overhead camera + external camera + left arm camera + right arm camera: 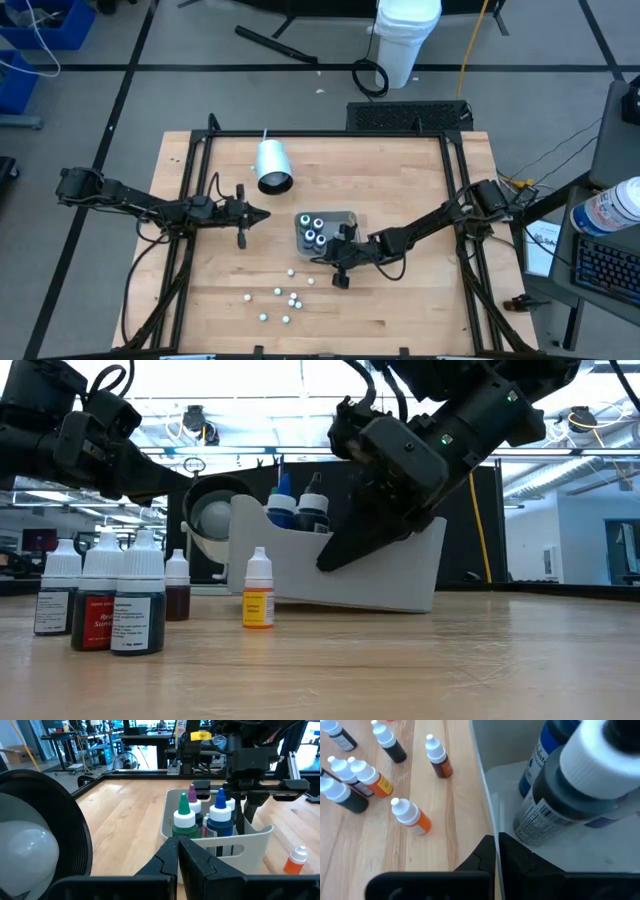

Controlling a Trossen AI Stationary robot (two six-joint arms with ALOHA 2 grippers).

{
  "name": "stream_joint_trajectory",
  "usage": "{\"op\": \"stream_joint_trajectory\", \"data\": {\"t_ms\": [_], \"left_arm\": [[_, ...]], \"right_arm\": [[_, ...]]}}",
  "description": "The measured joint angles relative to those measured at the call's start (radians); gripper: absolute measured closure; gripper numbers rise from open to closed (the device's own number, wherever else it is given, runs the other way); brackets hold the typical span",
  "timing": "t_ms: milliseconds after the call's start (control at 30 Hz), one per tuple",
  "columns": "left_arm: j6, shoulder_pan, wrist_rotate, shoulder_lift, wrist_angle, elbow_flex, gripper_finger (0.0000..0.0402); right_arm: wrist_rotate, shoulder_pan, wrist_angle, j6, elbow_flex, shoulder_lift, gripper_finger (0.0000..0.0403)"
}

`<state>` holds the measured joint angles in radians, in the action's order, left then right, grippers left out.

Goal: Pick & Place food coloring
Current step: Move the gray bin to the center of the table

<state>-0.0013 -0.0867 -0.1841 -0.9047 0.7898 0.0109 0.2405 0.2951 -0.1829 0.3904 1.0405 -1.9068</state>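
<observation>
A pale rectangular tray [346, 217] stands mid-table with a few food coloring bottles [314, 230] upright in it; the left wrist view shows their green [184, 815], blue [220, 815] and purple tops. More food coloring bottles [281, 300] stand and lie loose on the wood near the front edge. My right gripper [326, 563] is shut, slanting down at the tray's near wall [482, 790]. My left gripper [263, 214] is shut and level, left of the tray, holding nothing. My right gripper has its shut fingertips [496, 842] right at the rim of the tray's wall, coming slanting down from the table's right. The tray's wall sits between the fingers.
A lamp shade [272, 166] lies on its side at the far left of the tray, its open mouth toward the left gripper. A black frame [200, 150] borders the wooden table. Loose bottles [120, 600] crowd the near left; one yellow-labelled bottle [258, 590] stands before the tray.
</observation>
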Motion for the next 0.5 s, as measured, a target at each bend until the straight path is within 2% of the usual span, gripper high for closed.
{"op": "stream_joint_trajectory", "data": {"t_ms": [133, 500], "left_arm": [[0.0, 0.0, 0.0, 0.0, 0.0, 0.0, 0.0382], [-0.004, 0.0, 0.001, 0.0, -0.009, 0.0, 0.0382]], "right_arm": [[-0.008, 0.0, -0.015, 0.013, 0.001, -0.016, 0.0374], [-0.037, 0.006, -0.096, -0.026, -0.006, -0.024, 0.0273]]}}
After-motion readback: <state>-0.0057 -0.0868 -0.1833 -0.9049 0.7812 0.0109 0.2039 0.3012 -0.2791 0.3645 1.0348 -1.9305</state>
